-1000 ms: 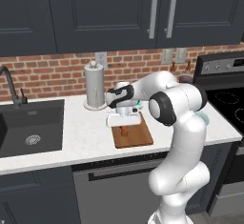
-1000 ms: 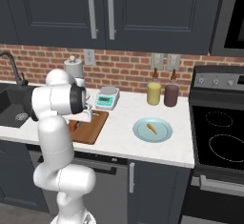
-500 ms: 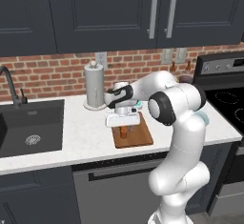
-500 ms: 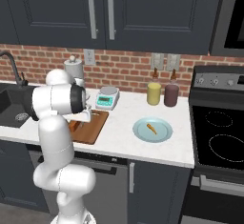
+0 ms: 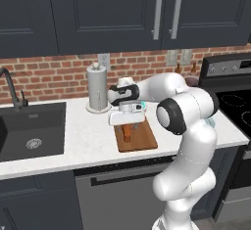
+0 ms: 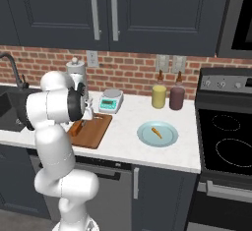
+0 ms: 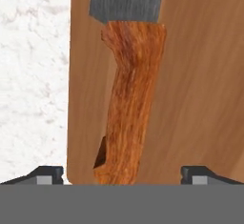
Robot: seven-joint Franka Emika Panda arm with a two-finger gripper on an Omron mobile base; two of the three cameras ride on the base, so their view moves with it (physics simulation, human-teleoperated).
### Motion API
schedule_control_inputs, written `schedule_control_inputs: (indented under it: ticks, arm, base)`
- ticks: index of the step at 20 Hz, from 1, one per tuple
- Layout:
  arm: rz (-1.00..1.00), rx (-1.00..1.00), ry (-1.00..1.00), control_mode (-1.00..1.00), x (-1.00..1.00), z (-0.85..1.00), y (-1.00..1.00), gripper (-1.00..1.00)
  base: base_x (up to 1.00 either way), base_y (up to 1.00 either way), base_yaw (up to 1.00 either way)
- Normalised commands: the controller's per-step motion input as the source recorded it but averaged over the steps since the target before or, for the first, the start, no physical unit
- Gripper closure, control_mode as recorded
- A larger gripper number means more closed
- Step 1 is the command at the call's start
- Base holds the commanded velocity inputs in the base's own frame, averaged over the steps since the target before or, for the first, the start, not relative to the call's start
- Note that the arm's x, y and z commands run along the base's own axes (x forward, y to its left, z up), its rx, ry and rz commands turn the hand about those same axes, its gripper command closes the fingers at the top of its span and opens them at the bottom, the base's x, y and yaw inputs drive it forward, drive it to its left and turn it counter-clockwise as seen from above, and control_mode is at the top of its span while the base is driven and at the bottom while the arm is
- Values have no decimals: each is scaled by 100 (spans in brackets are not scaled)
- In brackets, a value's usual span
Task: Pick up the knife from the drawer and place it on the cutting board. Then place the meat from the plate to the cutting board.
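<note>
Far left on the counter (image 5: 88, 141): a dark sink (image 5: 34, 126). Next to it, a tall roll of paper towels (image 5: 97, 88) by the brick wall.

Then the cutting board (image 5: 137, 138), lying flat on the counter. Just above its left part, hanging low: the gripper (image 5: 127, 121). Pinched together a second ago, spread wide now. Seen from the hand, one dark fingertip (image 7: 45, 174) far out on one side and the other far out on the other side. Not touching anything. Nothing held.

Between those tips, lying flat on the board near its edge: the knife (image 7: 131, 99). Orange handle toward the hand, grey blade pointing away. Let go of, by the look of it. So the first half of the job seems done: knife on the board.

Further right, from the right base camera: a small teal scale (image 6: 110, 101) behind the board. Then the pale plate (image 6: 170, 135), well apart from the board. On it, not yet moved, the little tan piece of meat (image 6: 156, 132). Behind the plate, two bottles (image 6: 158, 96). Last, far right, the stove (image 6: 231, 141).

Next, most likely: lift up off the knife, swing right to the plate, pinch the meat, bring it back. Best to set it on the bare part of the board, not on the knife.
</note>
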Motion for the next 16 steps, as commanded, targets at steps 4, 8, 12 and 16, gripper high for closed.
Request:
schedule_control_inputs:
  ticks: [4, 8, 12, 16]
  arm:
    - [14, 1, -7, -100, -34, 23, -21, -100]
    - [22, 1, -5, -100, -47, 14, -57, -100]
    - [17, 5, -5, -100, -44, 27, -70, -100]
    - [16, 8, -1, -100, -29, 25, -78, -100]
  base:
    - [0, 0, 0]
    - [0, 0, 0]
    - [0, 0, 0]
    - [0, 0, 0]
